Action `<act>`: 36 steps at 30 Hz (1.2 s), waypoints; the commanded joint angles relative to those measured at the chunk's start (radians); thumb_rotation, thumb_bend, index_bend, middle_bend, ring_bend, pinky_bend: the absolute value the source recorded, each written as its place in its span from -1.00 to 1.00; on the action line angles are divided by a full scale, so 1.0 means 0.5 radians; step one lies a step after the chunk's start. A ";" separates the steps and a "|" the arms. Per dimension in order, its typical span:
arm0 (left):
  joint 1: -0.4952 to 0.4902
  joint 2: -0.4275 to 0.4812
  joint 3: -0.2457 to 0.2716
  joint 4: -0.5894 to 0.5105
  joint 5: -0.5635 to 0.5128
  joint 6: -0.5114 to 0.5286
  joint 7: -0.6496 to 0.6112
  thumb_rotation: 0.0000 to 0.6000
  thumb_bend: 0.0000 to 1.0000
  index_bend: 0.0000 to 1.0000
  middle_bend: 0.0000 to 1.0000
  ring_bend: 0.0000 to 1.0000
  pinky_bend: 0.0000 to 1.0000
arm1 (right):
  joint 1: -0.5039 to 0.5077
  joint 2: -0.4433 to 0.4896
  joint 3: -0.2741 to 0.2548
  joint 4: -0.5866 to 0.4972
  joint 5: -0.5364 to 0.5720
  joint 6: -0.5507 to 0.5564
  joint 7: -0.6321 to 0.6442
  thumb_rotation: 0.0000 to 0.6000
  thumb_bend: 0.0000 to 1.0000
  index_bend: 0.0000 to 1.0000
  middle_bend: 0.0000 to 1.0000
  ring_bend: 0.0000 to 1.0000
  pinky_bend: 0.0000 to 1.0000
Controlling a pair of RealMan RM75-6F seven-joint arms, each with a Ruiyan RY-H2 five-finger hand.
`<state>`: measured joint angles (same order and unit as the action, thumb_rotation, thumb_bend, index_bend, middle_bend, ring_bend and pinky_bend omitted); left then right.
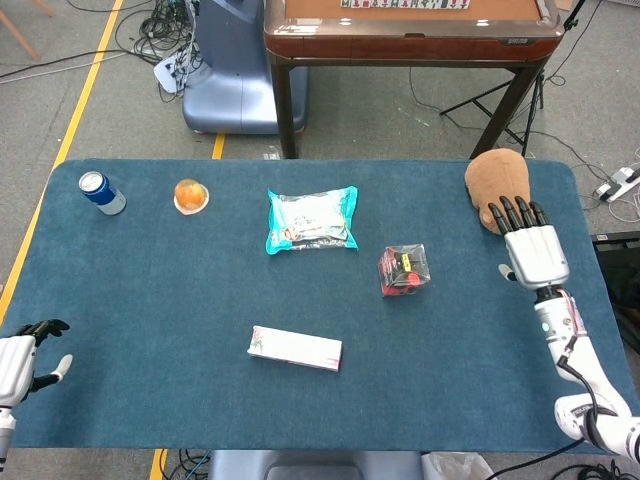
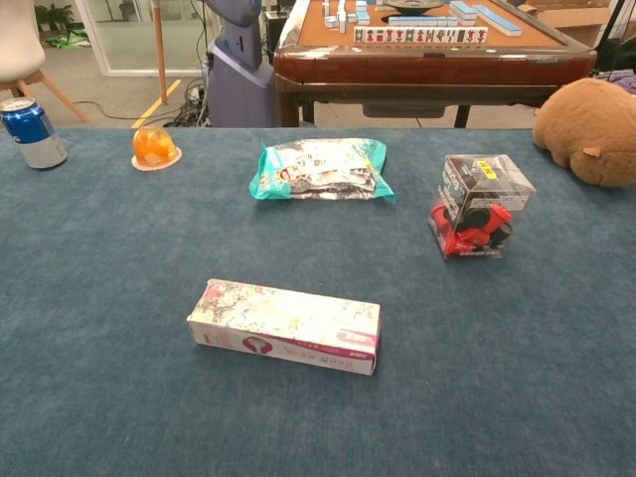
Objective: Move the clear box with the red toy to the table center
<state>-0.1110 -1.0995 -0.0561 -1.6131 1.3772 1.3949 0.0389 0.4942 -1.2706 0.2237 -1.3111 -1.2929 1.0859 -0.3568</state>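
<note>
The clear box with a red toy inside point(image 1: 404, 270) point(image 2: 480, 207) stands on the blue table, right of the middle. My right hand point(image 1: 532, 250) hovers to the box's right, fingers straight and spread, holding nothing, a clear gap away from the box. My left hand point(image 1: 20, 358) sits at the table's near left corner, open and empty. Neither hand shows in the chest view.
A brown plush point(image 1: 500, 188) lies just behind the right hand. A teal snack bag point(image 1: 312, 220), a long flowered carton point(image 1: 295, 348), an orange jelly cup point(image 1: 191, 195) and a blue can point(image 1: 101, 192) lie across the table point(image 1: 180, 290). A mahjong table point(image 1: 410, 30) stands beyond.
</note>
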 commanded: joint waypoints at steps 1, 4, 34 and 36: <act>0.001 0.000 -0.003 0.006 -0.012 -0.006 -0.006 1.00 -0.48 -0.27 -0.18 -0.25 0.08 | 0.118 -0.084 -0.061 0.213 -0.144 -0.109 0.137 1.00 -1.00 -0.91 -0.96 -0.99 -0.78; -0.001 0.001 -0.011 0.012 -0.032 -0.015 -0.009 1.00 -0.48 -0.27 -0.18 -0.25 0.08 | 0.197 -0.143 -0.102 0.390 -0.251 -0.167 0.280 1.00 -1.00 -0.95 -0.99 -1.00 -0.79; 0.006 0.026 -0.056 0.079 -0.156 -0.076 -0.105 1.00 -0.48 -0.27 -0.18 -0.25 0.08 | 0.584 -0.754 -0.268 1.151 -0.554 -0.209 0.747 1.00 -1.00 -1.00 -1.00 -1.00 -0.79; 0.007 0.027 -0.056 0.077 -0.153 -0.075 -0.106 1.00 -0.48 -0.27 -0.18 -0.24 0.08 | 0.591 -0.771 -0.266 1.149 -0.550 -0.203 0.743 1.00 -1.00 -1.00 -1.00 -1.00 -0.80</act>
<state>-0.1077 -1.0861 -0.0843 -1.5744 1.3005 1.3575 -0.0139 0.7876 -1.6533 0.0901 -0.7357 -1.5689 0.9827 0.0153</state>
